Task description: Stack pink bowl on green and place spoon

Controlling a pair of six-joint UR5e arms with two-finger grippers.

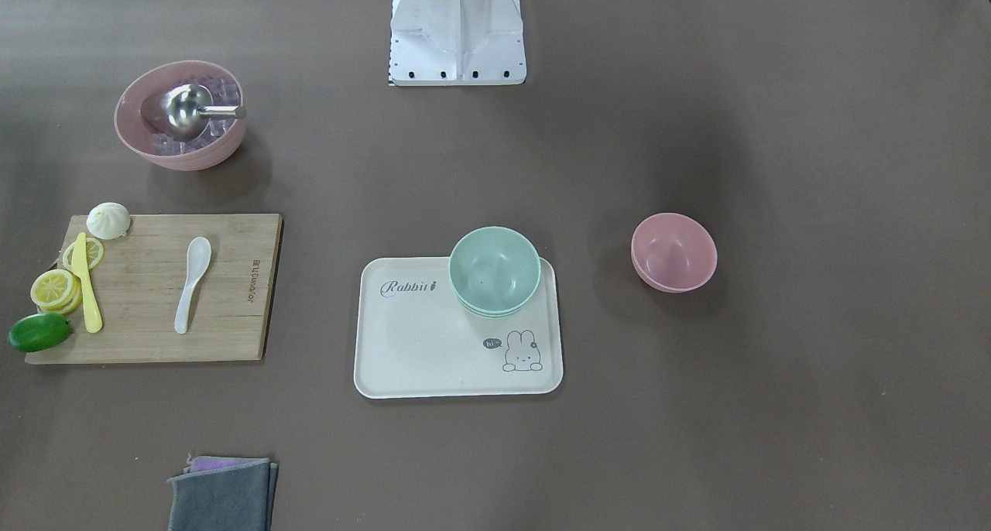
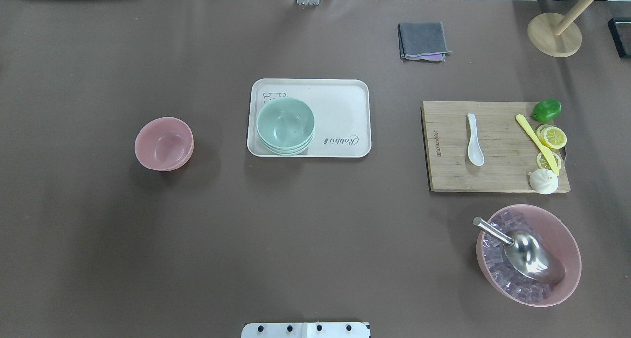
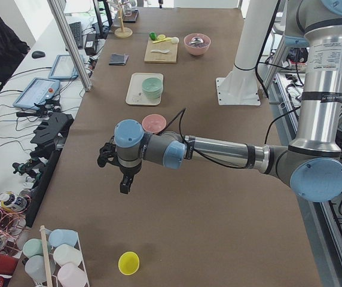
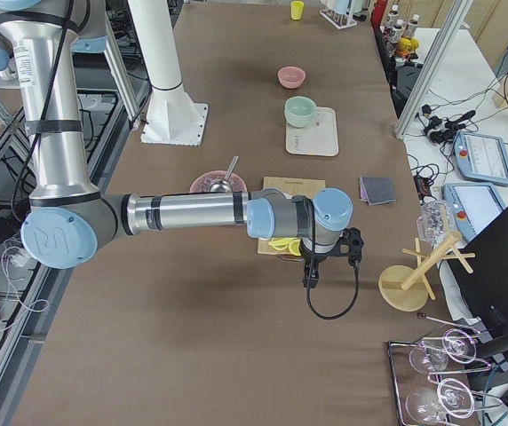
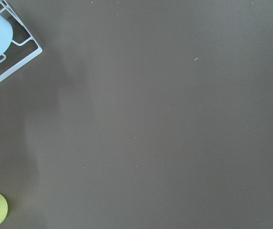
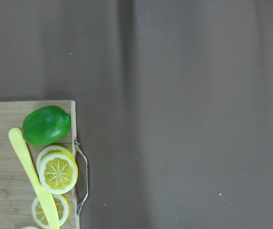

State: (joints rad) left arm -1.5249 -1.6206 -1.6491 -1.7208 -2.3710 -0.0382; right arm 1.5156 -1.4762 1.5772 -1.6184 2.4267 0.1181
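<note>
An empty small pink bowl [image 1: 673, 252] sits alone on the brown table, also in the overhead view [image 2: 163, 144]. A stack of green bowls [image 1: 495, 271] stands on a corner of the cream rabbit tray [image 1: 418, 345], also in the overhead view [image 2: 285, 126]. A white spoon [image 1: 192, 282] lies on the wooden cutting board [image 1: 232, 314], also in the overhead view [image 2: 474, 140]. My left gripper [image 3: 124, 182] hangs beyond the pink bowl at the table's left end. My right gripper [image 4: 311, 273] hangs past the board's far end. I cannot tell whether either is open or shut.
A large pink bowl [image 2: 528, 254] holds ice cubes and a metal scoop. A yellow knife [image 2: 537, 143], lemon slices, a lime [image 6: 46, 125] and a white bun lie on the board. A grey cloth [image 2: 423, 40], a wooden rack [image 2: 554, 32] and a yellow cup [image 3: 128, 262] are at the edges.
</note>
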